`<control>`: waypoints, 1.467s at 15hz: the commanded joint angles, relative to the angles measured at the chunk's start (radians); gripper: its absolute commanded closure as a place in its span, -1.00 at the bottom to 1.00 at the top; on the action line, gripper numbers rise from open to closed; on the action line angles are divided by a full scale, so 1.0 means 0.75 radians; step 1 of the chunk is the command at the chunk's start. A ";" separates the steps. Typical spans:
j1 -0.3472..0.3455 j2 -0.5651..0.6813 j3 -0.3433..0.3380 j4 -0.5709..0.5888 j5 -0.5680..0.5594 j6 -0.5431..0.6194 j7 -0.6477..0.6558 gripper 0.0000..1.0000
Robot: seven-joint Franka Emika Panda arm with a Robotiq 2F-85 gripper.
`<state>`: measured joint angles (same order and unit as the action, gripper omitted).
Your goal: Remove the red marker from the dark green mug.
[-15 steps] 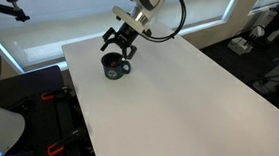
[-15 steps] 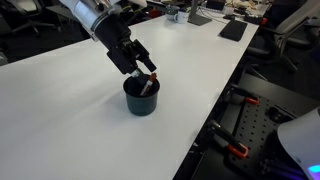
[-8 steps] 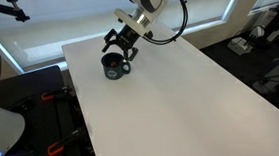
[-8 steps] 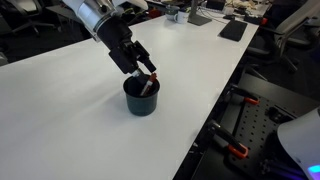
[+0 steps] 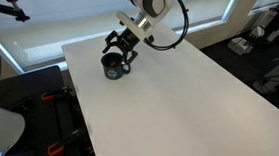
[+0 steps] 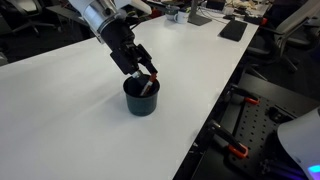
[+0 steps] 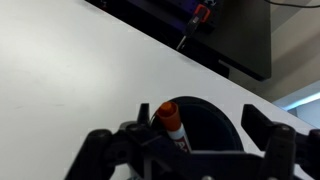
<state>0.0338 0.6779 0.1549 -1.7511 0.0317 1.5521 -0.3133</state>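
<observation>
Hovering just above the mug, the gripper stands with jaws apart, nothing held. Between its fingers, the marker pokes up from inside the mug, leaning on the rim. Best move, I'd judge: centre on that red tip, close firmly, then lift straight up — not sideways, or the mug may tip.

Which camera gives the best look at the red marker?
The wrist view: the red marker is close and large, its upper end sticking out of the dark green mug. In an exterior view it is only a small red sliver in the mug; in the second exterior view it can clearly be made out.
</observation>
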 commanded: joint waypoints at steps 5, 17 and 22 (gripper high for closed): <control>-0.028 0.007 -0.007 0.008 0.066 0.002 -0.005 -0.27; -0.043 0.003 -0.010 0.002 0.094 0.004 -0.004 0.91; -0.041 0.004 -0.010 0.003 0.094 -0.002 -0.009 0.91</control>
<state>-0.0025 0.6813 0.1546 -1.7512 0.0866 1.5510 -0.3133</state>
